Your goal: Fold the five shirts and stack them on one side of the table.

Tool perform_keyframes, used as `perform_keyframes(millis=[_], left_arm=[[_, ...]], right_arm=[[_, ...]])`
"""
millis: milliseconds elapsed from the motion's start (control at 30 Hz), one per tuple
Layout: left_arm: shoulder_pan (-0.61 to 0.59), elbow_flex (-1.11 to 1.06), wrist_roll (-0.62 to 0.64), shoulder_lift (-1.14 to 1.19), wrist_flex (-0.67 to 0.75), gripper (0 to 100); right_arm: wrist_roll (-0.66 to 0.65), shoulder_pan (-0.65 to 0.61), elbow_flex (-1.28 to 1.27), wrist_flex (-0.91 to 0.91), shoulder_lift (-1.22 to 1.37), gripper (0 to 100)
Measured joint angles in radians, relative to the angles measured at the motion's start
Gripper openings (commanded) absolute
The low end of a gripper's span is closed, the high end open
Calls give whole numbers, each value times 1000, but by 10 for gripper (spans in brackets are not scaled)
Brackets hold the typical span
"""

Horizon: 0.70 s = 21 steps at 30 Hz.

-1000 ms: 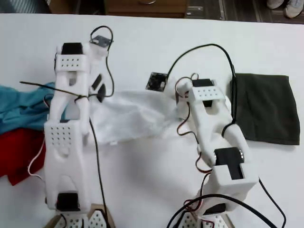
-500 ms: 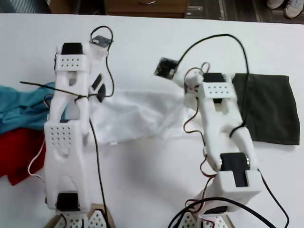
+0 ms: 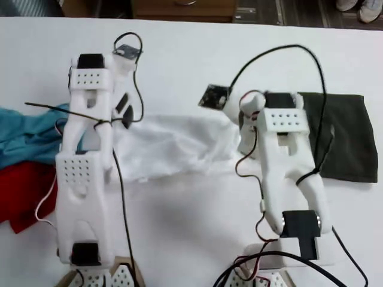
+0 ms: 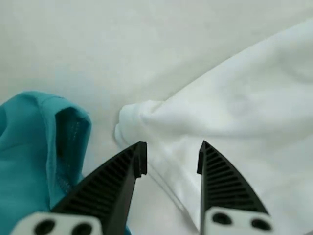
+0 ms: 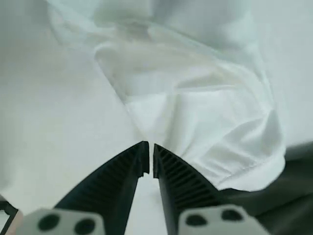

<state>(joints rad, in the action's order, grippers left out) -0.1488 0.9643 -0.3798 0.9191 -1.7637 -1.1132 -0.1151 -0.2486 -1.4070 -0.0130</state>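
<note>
A white shirt [image 3: 173,143] lies stretched across the table's middle between the two arms. My left gripper [image 4: 168,159] stands open over its left corner [image 4: 142,117], one finger on each side of the fabric; from above it [image 3: 124,113] sits at the shirt's left end. My right gripper [image 5: 147,161] is shut on the white shirt [image 5: 195,98] at its right edge, where the cloth bunches into the fingertips. A dark green folded shirt [image 3: 341,137] lies at the right, partly under the right arm [image 3: 281,137]. A teal shirt [image 3: 24,134] and a red shirt [image 3: 21,191] lie crumpled at the left.
The teal shirt [image 4: 34,147] lies close beside the left gripper. The dark shirt's edge [image 5: 293,196] is right next to the white shirt's held end. Black cables [image 3: 287,54] loop over the right arm. Bare table [image 3: 191,221] spreads in front.
The right arm has swung to the right toward the dark shirt, drawing the white shirt's right end with it. The left arm has not moved.
</note>
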Motion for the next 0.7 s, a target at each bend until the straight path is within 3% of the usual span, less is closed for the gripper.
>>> perform_keyframes(millis=[267,700], left_arm=[[0,0,0,0,0,195],[0,-6,0,0,0,195]], right_arm=[[0,-84,-258,215,-2,21],[0,-117,-264,477,-2,21]])
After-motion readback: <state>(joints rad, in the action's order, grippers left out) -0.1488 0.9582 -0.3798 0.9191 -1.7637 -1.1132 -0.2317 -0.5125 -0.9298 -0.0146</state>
